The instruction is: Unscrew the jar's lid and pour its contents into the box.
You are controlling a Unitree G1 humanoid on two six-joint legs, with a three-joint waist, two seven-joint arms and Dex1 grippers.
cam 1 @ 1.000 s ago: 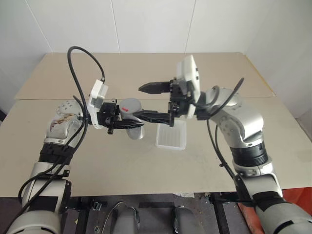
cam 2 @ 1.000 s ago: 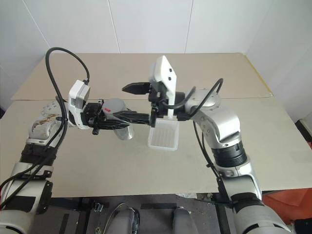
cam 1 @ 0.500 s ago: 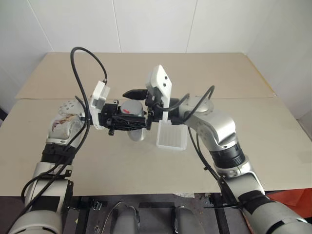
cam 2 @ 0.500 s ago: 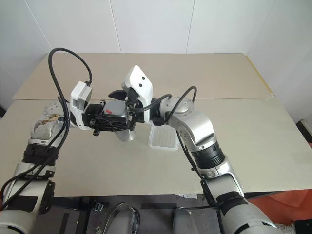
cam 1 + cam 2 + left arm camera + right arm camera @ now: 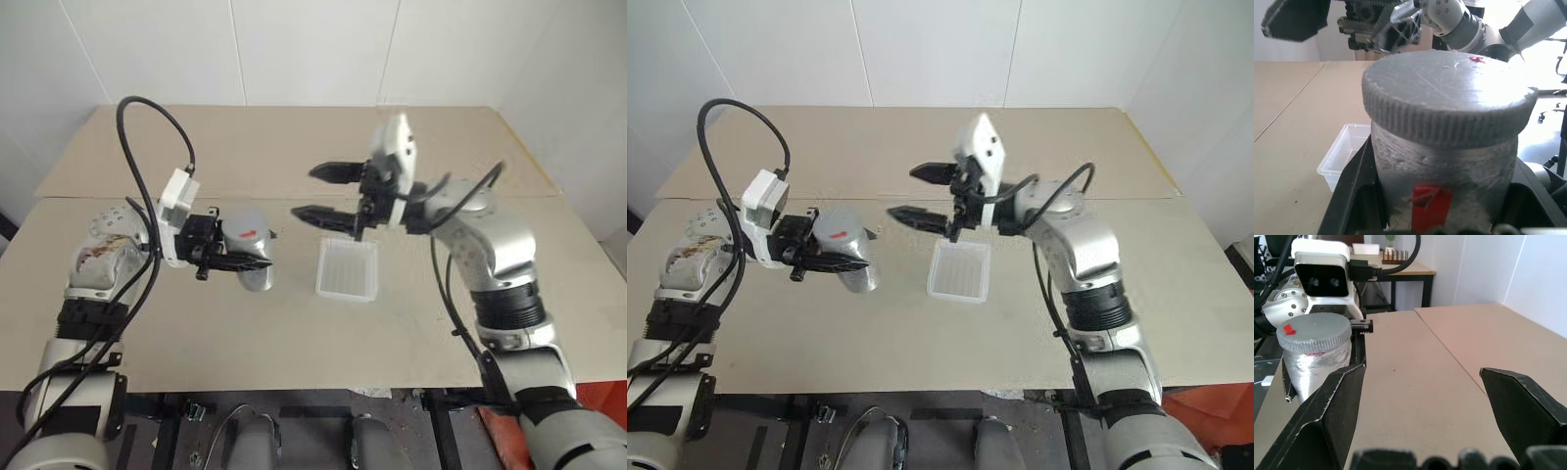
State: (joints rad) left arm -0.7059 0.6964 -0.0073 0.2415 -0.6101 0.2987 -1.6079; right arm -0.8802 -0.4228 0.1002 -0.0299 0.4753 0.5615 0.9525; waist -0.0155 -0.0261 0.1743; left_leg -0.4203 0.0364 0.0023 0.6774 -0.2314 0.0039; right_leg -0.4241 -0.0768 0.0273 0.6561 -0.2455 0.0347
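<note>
My left gripper (image 5: 257, 253) is shut on the jar (image 5: 253, 274), holding it above the table to the left of the box. The jar looks frosted grey with a red patch (image 5: 1427, 208). The lid (image 5: 1444, 98), grey and ribbed with a small red mark, sits on the jar. My right gripper (image 5: 315, 192) stands open above the box's left edge, pointing at the jar with a clear gap to the lid. The box (image 5: 347, 269), a shallow translucent white tray, lies on the table. The contents are hidden.
The beige table (image 5: 294, 323) has a seam running across behind the arms. White walls stand beyond its far edge. A black cable (image 5: 147, 127) loops up from my left wrist.
Half a second ago my right gripper was around the lid; it has pulled back to the right, still open. The lid stays on the jar, which shifted slightly left.
</note>
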